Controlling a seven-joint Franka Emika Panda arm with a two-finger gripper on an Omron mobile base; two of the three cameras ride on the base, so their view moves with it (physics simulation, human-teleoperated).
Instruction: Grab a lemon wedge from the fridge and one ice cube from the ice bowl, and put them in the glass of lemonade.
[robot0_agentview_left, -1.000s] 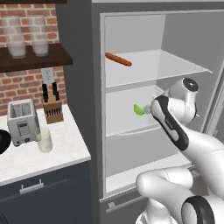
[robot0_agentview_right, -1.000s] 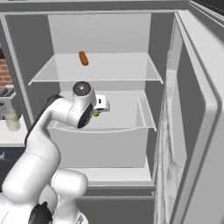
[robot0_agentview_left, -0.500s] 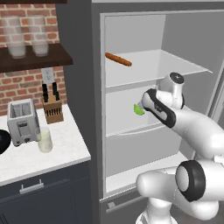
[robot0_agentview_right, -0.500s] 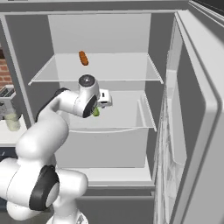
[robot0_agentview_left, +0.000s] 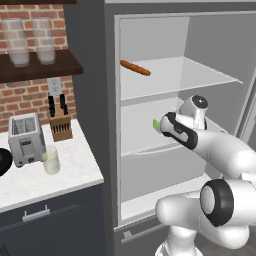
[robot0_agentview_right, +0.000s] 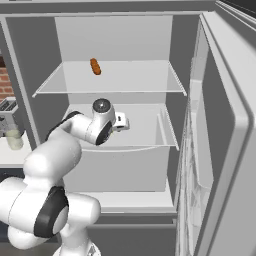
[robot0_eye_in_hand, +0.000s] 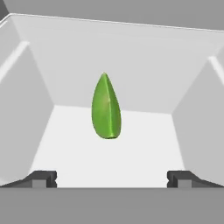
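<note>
Reaching into the fridge (robot0_agentview_left: 95, 75): your gripper (robot0_eye_in_hand: 112, 178) sits fully spread, empty; lemon wedge (robot0_eye_in_hand: 106, 107) at hand view's centre, on the middle shelf. Risk: fingers closing early nudge it deeper.

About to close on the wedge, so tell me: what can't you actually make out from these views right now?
- Gripper fingertips: hidden behind the arm in both base views.
- Lemon wedge: left base view shows just a green sliver; the hand covers the rest.
- Gap between fingertips and wedge: not readable in the hand view.
- Ice bowl: cut off by the left base view's edge; contents unseen.
</note>
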